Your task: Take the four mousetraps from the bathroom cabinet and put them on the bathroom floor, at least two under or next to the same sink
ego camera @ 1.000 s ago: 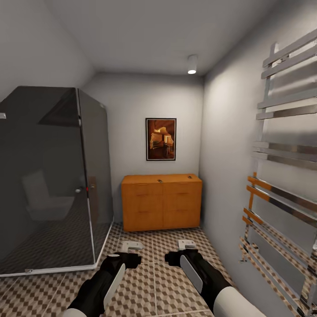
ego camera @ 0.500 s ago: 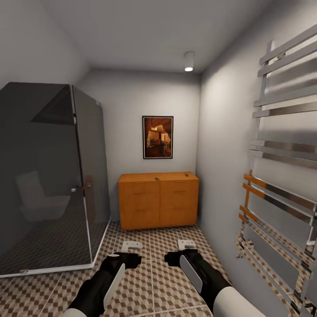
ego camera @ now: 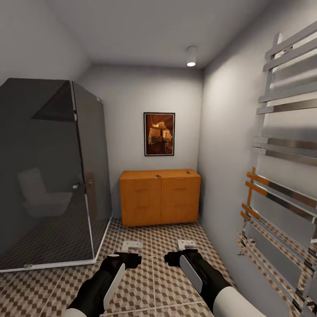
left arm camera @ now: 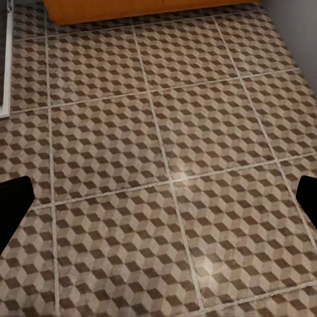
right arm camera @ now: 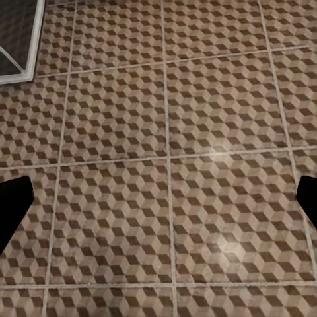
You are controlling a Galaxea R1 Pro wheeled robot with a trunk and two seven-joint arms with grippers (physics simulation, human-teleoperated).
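Note:
The orange-brown cabinet (ego camera: pixel 160 198) stands against the far wall, its drawers shut. Two small flat things on its top, one (ego camera: pixel 158 176) near the middle and one (ego camera: pixel 188 172) toward the right, look like mousetraps but are too small to tell for sure. The cube-patterned bathroom floor (ego camera: pixel 154 268) stretches from me to the cabinet. My left gripper (ego camera: pixel 131 245) and right gripper (ego camera: pixel 186 243) hang low in front of me over the tiles, far from the cabinet. In the wrist views the left fingertips (left arm camera: pixel 13 205) and right fingertips (right arm camera: pixel 13 205) sit wide apart with only floor between them.
A dark glass shower enclosure (ego camera: pixel 48 171) takes up the left side. A chrome towel rail (ego camera: pixel 281 185) lines the right wall. A framed picture (ego camera: pixel 159 134) hangs above the cabinet. A tiled lane runs between shower and right wall.
The whole picture has shifted a little, so the camera has moved. Both arms keep the same pose in front of me.

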